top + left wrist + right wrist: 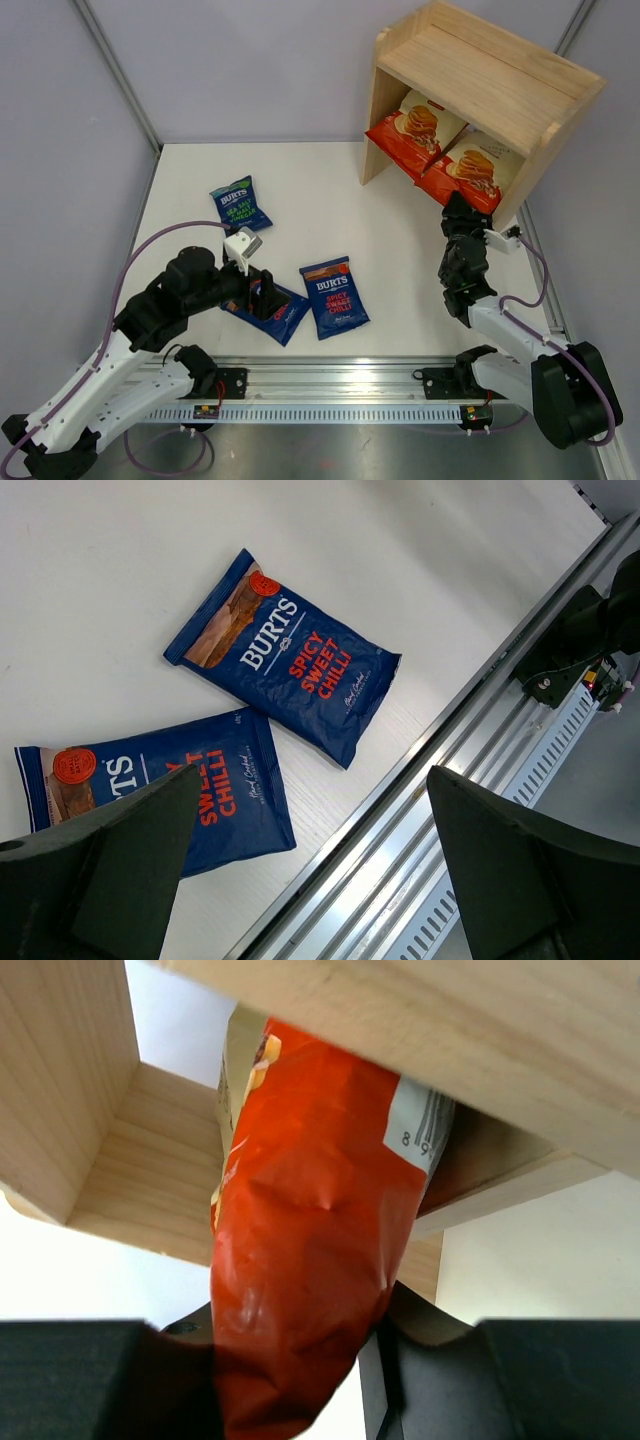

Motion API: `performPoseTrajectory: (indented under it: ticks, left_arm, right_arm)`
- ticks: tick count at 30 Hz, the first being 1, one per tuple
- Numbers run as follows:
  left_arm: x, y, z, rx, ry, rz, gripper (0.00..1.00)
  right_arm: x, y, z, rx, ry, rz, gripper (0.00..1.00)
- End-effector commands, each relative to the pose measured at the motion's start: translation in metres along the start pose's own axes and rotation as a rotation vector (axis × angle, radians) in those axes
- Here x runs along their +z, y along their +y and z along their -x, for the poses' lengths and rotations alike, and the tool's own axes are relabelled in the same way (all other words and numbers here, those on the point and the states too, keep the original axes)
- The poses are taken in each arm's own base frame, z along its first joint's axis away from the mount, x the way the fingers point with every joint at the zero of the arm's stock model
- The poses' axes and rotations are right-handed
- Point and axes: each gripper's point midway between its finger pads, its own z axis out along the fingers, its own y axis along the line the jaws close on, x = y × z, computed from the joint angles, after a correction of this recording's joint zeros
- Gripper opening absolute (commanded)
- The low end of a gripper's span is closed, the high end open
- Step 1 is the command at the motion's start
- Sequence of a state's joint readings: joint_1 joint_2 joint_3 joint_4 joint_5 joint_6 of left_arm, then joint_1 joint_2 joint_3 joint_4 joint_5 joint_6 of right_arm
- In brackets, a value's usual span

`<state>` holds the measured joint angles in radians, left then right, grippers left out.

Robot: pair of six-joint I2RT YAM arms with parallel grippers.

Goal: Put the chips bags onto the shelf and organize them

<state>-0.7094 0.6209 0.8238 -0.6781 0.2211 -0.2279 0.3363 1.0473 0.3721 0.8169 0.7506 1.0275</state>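
The wooden shelf [480, 60] stands at the back right, with two cream-and-red Cassava bags leaning in its lower tier, the left one [415, 128] and the right one [472, 172]. My right gripper [458, 213] is shut on the bottom edge of the right bag [310, 1260], under the shelf board [420, 1020]. A green-lettered Burts bag [240, 203] lies at mid-left. Two red-lettered Burts bags lie flat near the front: one [334, 297] [285, 670] in the open, the other [283, 315] [170, 790] partly under my left gripper [262, 292] [315, 870], which hovers open and empty above it.
A metal rail [330, 372] [480, 730] runs along the table's near edge. Grey enclosure walls stand on the left, back and right. The right arm's base mount [570, 640] sits on the rail.
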Motion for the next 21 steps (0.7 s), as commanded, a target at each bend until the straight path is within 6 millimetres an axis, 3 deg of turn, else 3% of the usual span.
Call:
performPoseTrajectory:
  ticks: [1, 8, 13, 17, 21]
  left_arm:
    - [0.000, -0.005, 0.011, 0.025, -0.052, -0.031, 0.99]
    - [0.000, -0.004, 0.010, 0.021, -0.050, -0.026, 0.99]
    - [0.001, -0.004, 0.011, 0.019, -0.048, -0.023, 0.99]
    - [0.002, -0.002, 0.010, 0.017, -0.044, -0.013, 0.99]
    - [0.004, 0.000, 0.010, 0.013, -0.035, -0.001, 0.99]
  right_arm:
    - [0.015, 0.007, 0.038, 0.104, -0.171, -0.038, 0.16]
    - [0.027, 0.007, 0.033, 0.078, -0.146, -0.081, 0.23]
    - [0.024, -0.002, 0.029, 0.079, -0.127, -0.102, 0.30]
    - [0.018, -0.013, 0.026, 0.052, -0.096, -0.154, 0.46]
    - [0.011, -0.010, 0.031, 0.041, -0.074, -0.167, 0.58]
